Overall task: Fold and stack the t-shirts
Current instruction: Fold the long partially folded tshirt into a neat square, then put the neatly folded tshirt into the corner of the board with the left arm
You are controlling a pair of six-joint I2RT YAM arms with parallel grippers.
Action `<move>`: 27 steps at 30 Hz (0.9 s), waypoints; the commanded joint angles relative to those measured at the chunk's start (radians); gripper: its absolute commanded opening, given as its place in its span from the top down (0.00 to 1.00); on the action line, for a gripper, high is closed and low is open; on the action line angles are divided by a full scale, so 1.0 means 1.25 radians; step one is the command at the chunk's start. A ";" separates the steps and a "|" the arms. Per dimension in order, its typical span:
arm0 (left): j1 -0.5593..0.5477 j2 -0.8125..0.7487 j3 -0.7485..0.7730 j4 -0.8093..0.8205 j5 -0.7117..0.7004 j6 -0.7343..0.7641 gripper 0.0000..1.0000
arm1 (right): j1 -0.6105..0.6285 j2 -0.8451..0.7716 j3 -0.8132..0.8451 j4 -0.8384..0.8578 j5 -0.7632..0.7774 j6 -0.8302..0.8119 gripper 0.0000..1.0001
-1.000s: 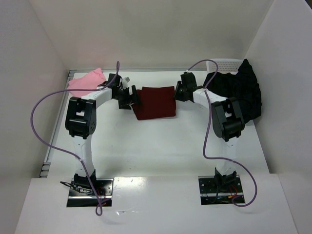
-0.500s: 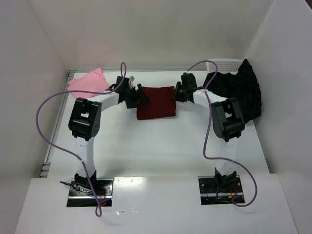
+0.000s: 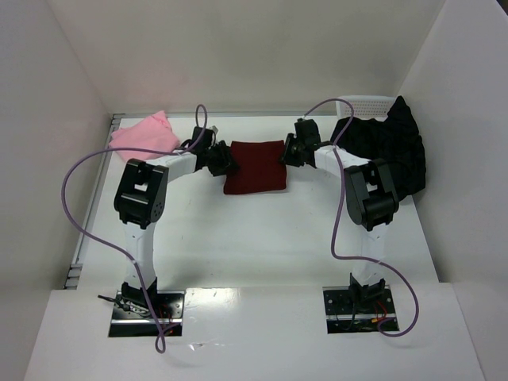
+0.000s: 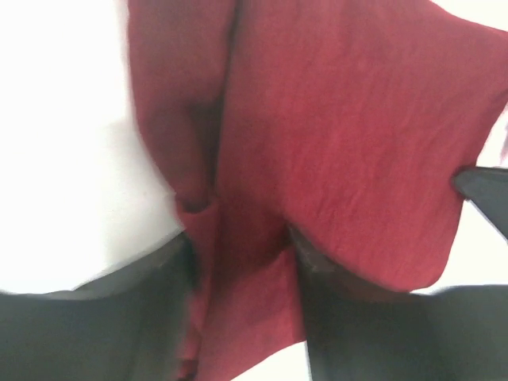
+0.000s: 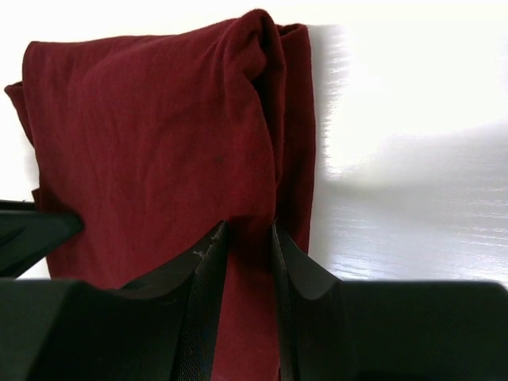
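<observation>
The dark maroon t-shirt (image 3: 254, 167) lies folded in a rough rectangle at the back middle of the table. My left gripper (image 3: 224, 163) is at its left edge, partly open, with maroon cloth (image 4: 242, 262) between its fingers. My right gripper (image 3: 287, 151) is at its right edge, shut on a fold of the same shirt (image 5: 250, 238). The light pink t-shirt (image 3: 143, 133) lies folded at the back left corner. The black t-shirt (image 3: 389, 147) is draped over the basket at the back right.
A white mesh basket (image 3: 369, 101) stands at the back right under the black shirt. White walls close in the table on the left, back and right. Purple cables loop from both arms.
My left gripper has moved right, carrying the maroon shirt's left edge with it; the shirt now lies squarer. The right gripper has stayed put.
</observation>
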 commanded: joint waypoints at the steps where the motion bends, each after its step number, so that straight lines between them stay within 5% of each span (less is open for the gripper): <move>1: -0.016 0.047 -0.007 -0.004 -0.016 -0.009 0.50 | -0.005 -0.030 -0.008 0.028 -0.015 -0.022 0.66; 4: -0.024 0.048 0.002 0.004 -0.016 -0.017 0.74 | -0.005 -0.038 -0.008 0.019 -0.015 -0.029 0.66; 5: -0.024 0.048 0.002 0.022 -0.016 -0.025 0.90 | -0.005 -0.038 -0.008 0.019 -0.015 -0.029 0.66; 7: -0.024 0.055 0.002 0.032 -0.016 -0.025 1.00 | -0.005 -0.046 0.007 -0.002 -0.015 -0.029 0.66; 10: -0.024 0.055 0.029 0.032 -0.006 -0.017 1.00 | -0.024 -0.067 0.007 -0.002 -0.032 -0.022 0.66; 14: 0.022 0.055 0.108 -0.019 0.002 0.048 1.00 | -0.040 -0.115 0.048 -0.064 -0.014 -0.022 0.47; 15: 0.047 0.055 0.132 -0.034 0.002 0.067 1.00 | -0.048 -0.123 0.074 -0.081 -0.014 -0.022 0.32; 19: 0.102 0.065 0.259 -0.113 0.000 0.171 1.00 | -0.094 -0.156 0.095 -0.117 -0.054 -0.005 0.00; 27: 0.215 0.051 0.351 -0.201 -0.008 0.218 1.00 | -0.102 -0.282 -0.009 -0.132 0.028 -0.005 0.00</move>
